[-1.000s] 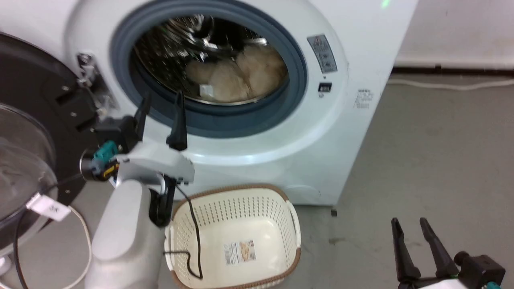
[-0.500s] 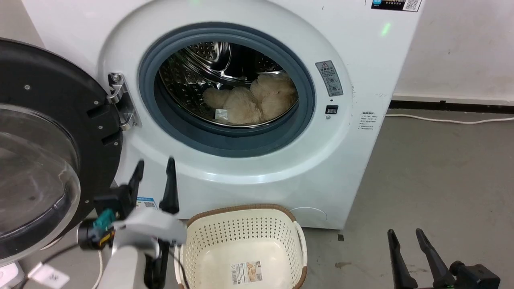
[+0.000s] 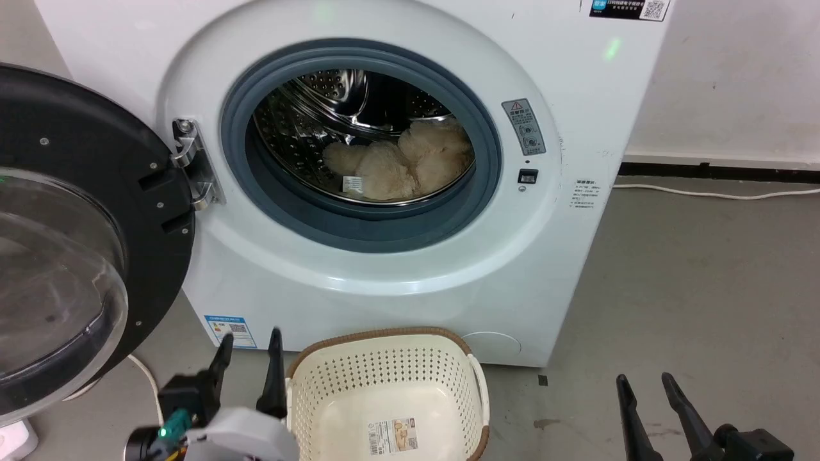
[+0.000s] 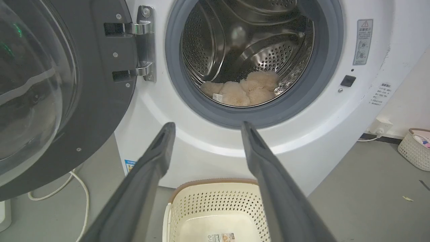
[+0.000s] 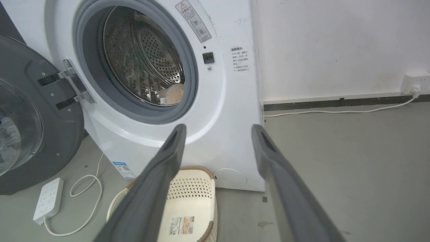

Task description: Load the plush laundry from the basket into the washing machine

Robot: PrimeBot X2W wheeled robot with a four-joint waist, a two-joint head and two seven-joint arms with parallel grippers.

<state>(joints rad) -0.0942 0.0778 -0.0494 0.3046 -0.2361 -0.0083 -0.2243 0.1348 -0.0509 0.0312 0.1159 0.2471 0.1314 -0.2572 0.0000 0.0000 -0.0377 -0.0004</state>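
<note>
The cream-beige plush laundry (image 3: 410,163) lies inside the steel drum of the white washing machine (image 3: 576,115), its white tag at the front; the wrist views show the plush (image 4: 243,90) (image 5: 172,94) too. The black-rimmed glass door (image 3: 70,256) hangs open to the left. Holding only its label sticker, the cream basket (image 3: 387,358) stands on the floor before the washer. My left gripper (image 3: 250,342) is open and empty, low, just left of the basket rim. Open at the lower right, my right gripper (image 3: 644,384) holds nothing.
A white power strip (image 5: 48,201) with its cable (image 5: 87,198) lies on the grey floor under the open door. Another white cord (image 3: 717,192) runs along the wall base to the right. A small woven basket (image 4: 415,149) sits far right in the left wrist view.
My left gripper has dropped from the drum's opening down to beside the basket rim. The head camera pulled back and tilted up, so more of the washer front shows. The plush stays in the drum.
</note>
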